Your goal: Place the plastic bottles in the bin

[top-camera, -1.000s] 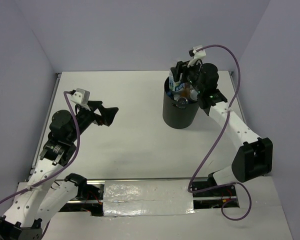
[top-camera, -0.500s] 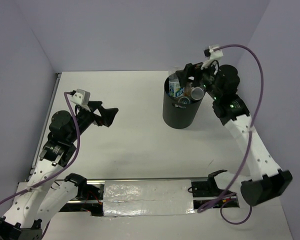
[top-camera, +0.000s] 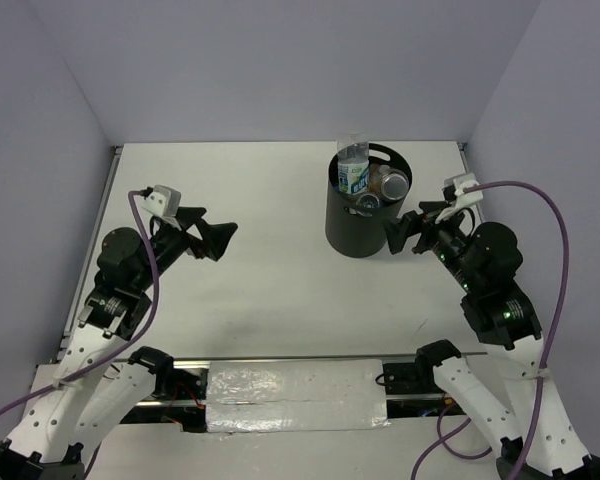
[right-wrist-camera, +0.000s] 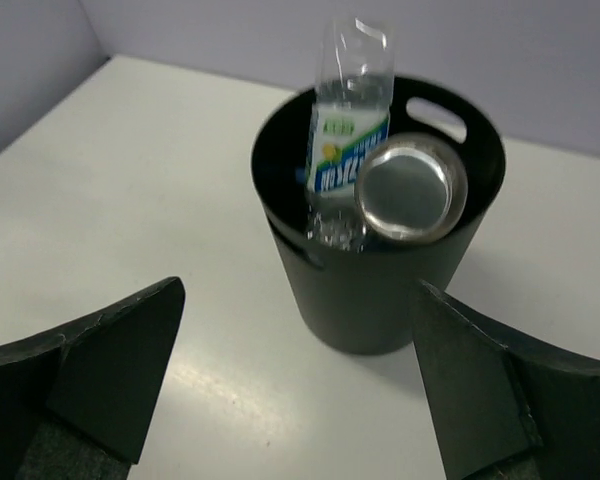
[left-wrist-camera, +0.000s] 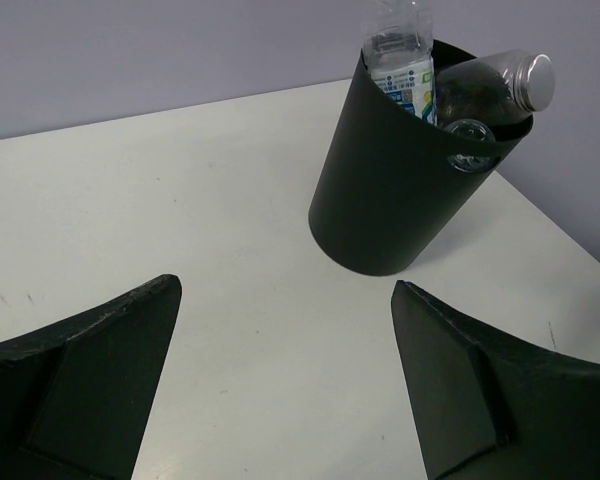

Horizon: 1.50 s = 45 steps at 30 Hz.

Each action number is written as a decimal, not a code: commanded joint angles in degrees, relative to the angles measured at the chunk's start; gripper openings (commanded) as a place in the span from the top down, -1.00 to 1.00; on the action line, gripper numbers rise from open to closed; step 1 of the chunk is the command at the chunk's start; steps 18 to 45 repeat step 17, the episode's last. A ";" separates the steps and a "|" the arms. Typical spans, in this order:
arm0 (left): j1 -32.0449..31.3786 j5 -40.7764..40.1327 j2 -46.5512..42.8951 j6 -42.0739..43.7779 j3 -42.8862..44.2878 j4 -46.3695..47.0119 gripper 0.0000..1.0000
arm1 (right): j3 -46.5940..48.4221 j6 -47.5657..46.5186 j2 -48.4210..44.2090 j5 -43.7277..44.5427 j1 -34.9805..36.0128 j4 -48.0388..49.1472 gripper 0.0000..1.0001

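The black bin [top-camera: 360,225] stands at the back right of the table. A clear bottle with a blue label [top-camera: 353,170] stands upright in it and pokes above the rim. A dark bottle with a round silver end [top-camera: 392,182] leans beside it. Both show in the left wrist view, the bin [left-wrist-camera: 395,200] with the clear bottle [left-wrist-camera: 400,55], and in the right wrist view, the bin [right-wrist-camera: 380,290] with the clear bottle [right-wrist-camera: 348,150]. No green or orange bottle shows. My right gripper [top-camera: 400,236] is open and empty just right of the bin [right-wrist-camera: 300,288]. My left gripper [top-camera: 220,236] is open and empty, well left of it [left-wrist-camera: 285,290].
Purple walls close the table at the back and both sides. A silver taped strip [top-camera: 295,395] runs along the near edge between the arm bases. Purple cables [top-camera: 555,260] loop off both arms.
My right gripper has drawn back from over the bin's rim to the near right. The blue-label bottle stays standing in the bin. The left arm has hardly moved.
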 commanded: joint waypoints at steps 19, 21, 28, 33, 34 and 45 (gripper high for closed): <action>-0.24 -3.46 -1.68 7.87 -3.36 -3.01 -0.99 | -21.20 2.53 -22.72 -2.40 -7.85 3.52 -0.99; -0.24 -3.46 -1.68 7.87 -3.36 -3.01 -0.99 | -21.20 2.53 -22.72 -2.40 -7.85 3.52 -0.99; -0.24 -3.46 -1.68 7.87 -3.36 -3.01 -0.99 | -21.20 2.53 -22.72 -2.40 -7.85 3.52 -0.99; -0.24 -3.46 -1.68 7.87 -3.36 -3.01 -0.99 | -21.20 2.53 -22.72 -2.40 -7.85 3.52 -0.99; -0.24 -3.46 -1.68 7.87 -3.36 -3.01 -0.99 | -21.20 2.53 -22.72 -2.40 -7.85 3.52 -0.99; -0.24 -3.46 -1.68 7.87 -3.36 -3.01 -0.99 | -21.20 2.53 -22.72 -2.40 -7.85 3.52 -0.99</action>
